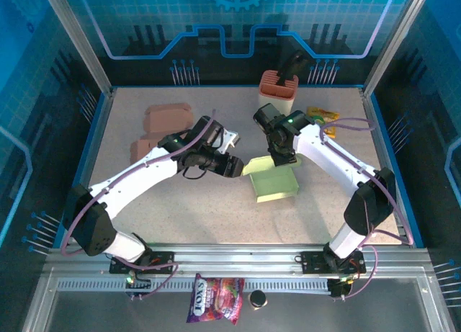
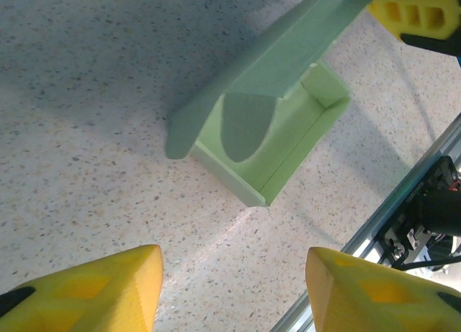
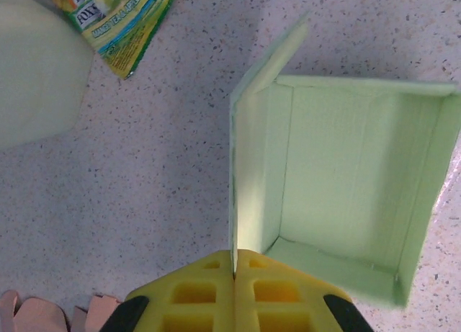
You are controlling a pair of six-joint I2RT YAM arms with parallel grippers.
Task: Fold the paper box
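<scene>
Far left rear of the speckled table (image 1: 180, 209): stack of pinkish-brown flat paper cartons (image 1: 167, 118), not involved.

Left gripper (image 1: 234, 168) sits just left of the task item. In its wrist view its yellow fingers (image 2: 108, 289) are spread apart with nothing between them, only bare tabletop. It hovers off the box, not touching.

Light-green paper box (image 1: 277, 184) is mid-table between the two grippers. It is an open tray, base flat on the surface, walls up, inside empty (image 2: 266, 145). Its lid flap (image 2: 274, 65) is raised and standing along the rear side of the tray, not yet down.

Right gripper (image 1: 277, 159) is directly above the box's rear edge. In its wrist view the yellow fingers (image 3: 209, 296) are pressed together, clamped on the thin edge of the lid flap (image 3: 252, 181). The tray (image 3: 346, 188) lies open to the right of it.

Right rear: salmon ribbed holder with a black tool (image 1: 279, 87) and a yellow-green snack packet (image 1: 320, 116). Both are well clear of the box.

Step in hand (judgement): closing the lid, with the right arm controlling the flap and the left free. Tray looks formed; lid closure is what remains.

Next move likely needs the right arm to swing the flap over and down across the tray. The left could brace the tray wall or press the lid front so the tuck edge goes inside. Risk: the light tray slides or lifts with the flap if unbraced.
</scene>
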